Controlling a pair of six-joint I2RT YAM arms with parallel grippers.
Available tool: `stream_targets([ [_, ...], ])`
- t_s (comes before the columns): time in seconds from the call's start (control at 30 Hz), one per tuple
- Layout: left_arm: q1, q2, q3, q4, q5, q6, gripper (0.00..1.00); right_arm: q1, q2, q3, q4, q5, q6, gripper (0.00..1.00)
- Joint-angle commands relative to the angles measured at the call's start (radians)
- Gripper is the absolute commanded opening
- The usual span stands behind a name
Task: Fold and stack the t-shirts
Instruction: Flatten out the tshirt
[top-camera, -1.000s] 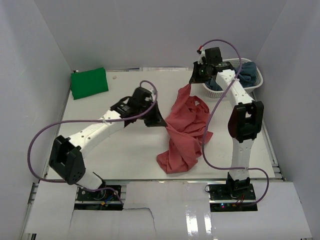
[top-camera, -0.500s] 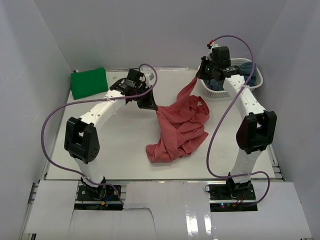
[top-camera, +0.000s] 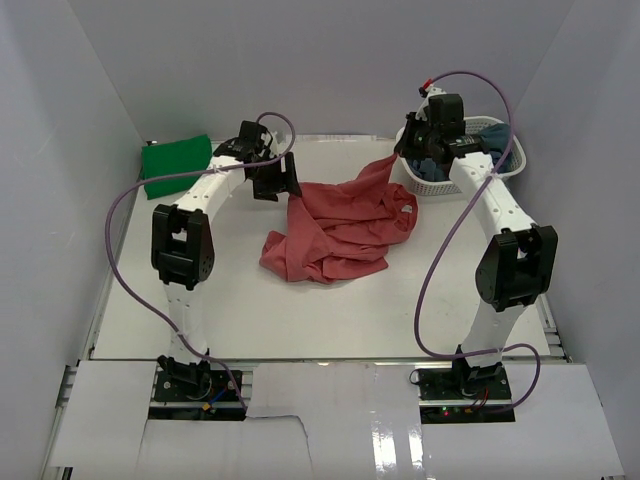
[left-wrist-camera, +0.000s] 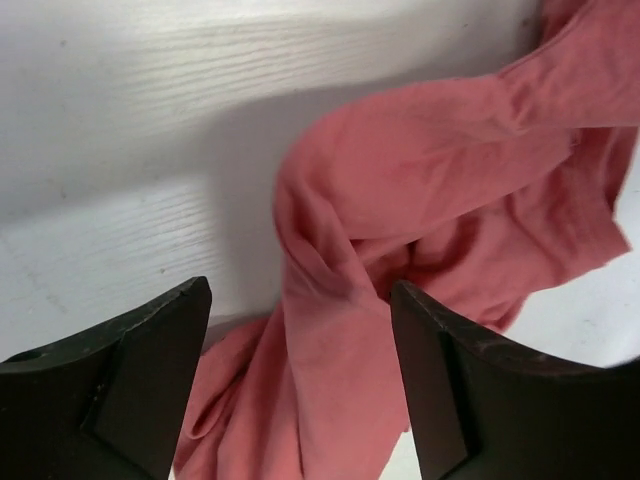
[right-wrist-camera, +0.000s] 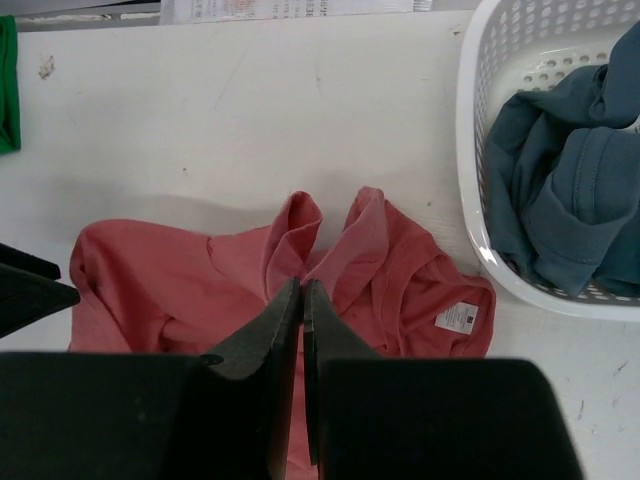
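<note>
Early stage: one shirt folded, one being spread, the rest waiting.
One green t-shirt (top-camera: 177, 166) lies folded at 10 o'clock. One salmon t-shirt (top-camera: 340, 228) lies crumpled mid-table, a corner pinched in the right gripper (right-wrist-camera: 301, 288). Left gripper (left-wrist-camera: 300, 292) has jaws wide and empty. Grey-blue t-shirts (right-wrist-camera: 560, 200) sit in the basket (right-wrist-camera: 472, 120) at 2 o'clock, count unclear.

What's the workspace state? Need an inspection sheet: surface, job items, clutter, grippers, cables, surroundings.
Surface: white table, a few small marks.
Job's things: red shirt crumpled mid-table, one corner lifted; green shirt folded at the far left corner; blue-grey shirts bunched in the basket.
Clutter: white basket at the far right.
Grippers: left gripper open above the red shirt, holding nothing; right gripper shut on a fold of the red shirt.
Cables: purple cables loop off both arms, none on the cloth.
Surroundings: plain white walls; nothing else seen.
</note>
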Motion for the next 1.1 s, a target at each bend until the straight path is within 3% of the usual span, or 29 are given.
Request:
stream_targets([
  [0.0,-0.007,-0.119,0.0,-0.017,-0.064,-0.006,0.84,-0.003,-0.024,-0.002,0.035,-0.014,-0.009,0.08],
  [0.1,-0.041,-0.222,-0.031,-0.011,-0.147,-0.006,0.82,-0.003,-0.019,-0.002,0.031,-0.022,-0.016,0.08],
  [0.17,-0.152,-0.34,-0.055,-0.014,-0.38,0.045,0.82,-0.003,-0.004,0.007,0.02,-0.045,-0.018,0.08],
  [0.23,-0.205,-0.412,-0.086,-0.032,-0.466,0.042,0.82,-0.003,0.007,0.011,0.02,-0.062,-0.016,0.08],
  [0.43,-0.3,-0.465,-0.2,-0.167,-0.497,-0.125,0.79,-0.001,0.028,0.008,0.014,-0.065,-0.016,0.08],
  [0.53,-0.418,-0.43,-0.21,-0.247,-0.552,-0.2,0.78,-0.001,0.031,0.011,0.009,-0.062,-0.021,0.08],
  [0.73,-0.576,-0.165,-0.051,-0.388,-0.707,-0.28,0.78,-0.001,0.028,-0.002,0.011,-0.068,-0.021,0.08],
  [1.07,-0.619,-0.019,0.061,-0.413,-0.798,-0.291,0.78,-0.001,0.024,-0.01,0.006,-0.073,-0.03,0.08],
])
